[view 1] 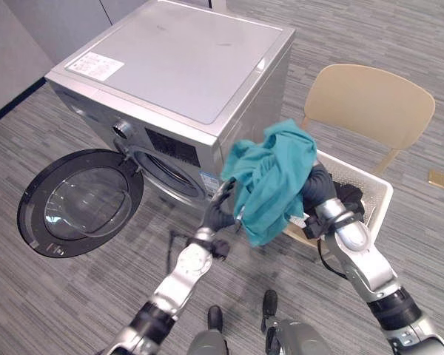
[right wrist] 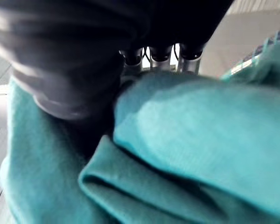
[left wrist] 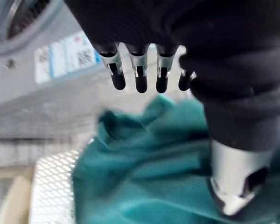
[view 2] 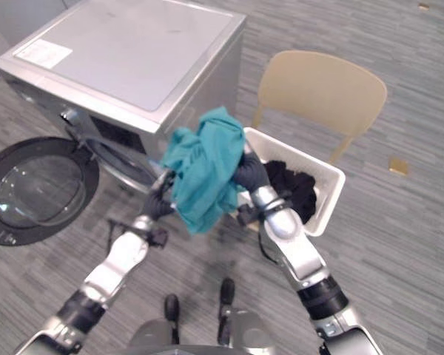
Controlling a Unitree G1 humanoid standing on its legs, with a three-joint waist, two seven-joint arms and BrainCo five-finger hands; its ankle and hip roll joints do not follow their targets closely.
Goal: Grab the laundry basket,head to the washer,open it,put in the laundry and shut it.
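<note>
Floor: grey striped carpet runs across the whole frame.
Washer: silver front-loading washer in the upper left of the frame; its round dark door hangs swung open at left centre, exposing the drum opening.
Basket: white perforated laundry basket at right centre, resting on a tan chair; dark laundry lies inside.
Garment: teal cloth held up at centre frame, between both hands, in front of the washer's right front corner.
Right hand: right hand buried in the cloth; fingers curled into the fabric, clamped on it.
Left hand: left hand at the cloth's left edge; fingers extended straight above the cloth, thumb beside it.
</note>
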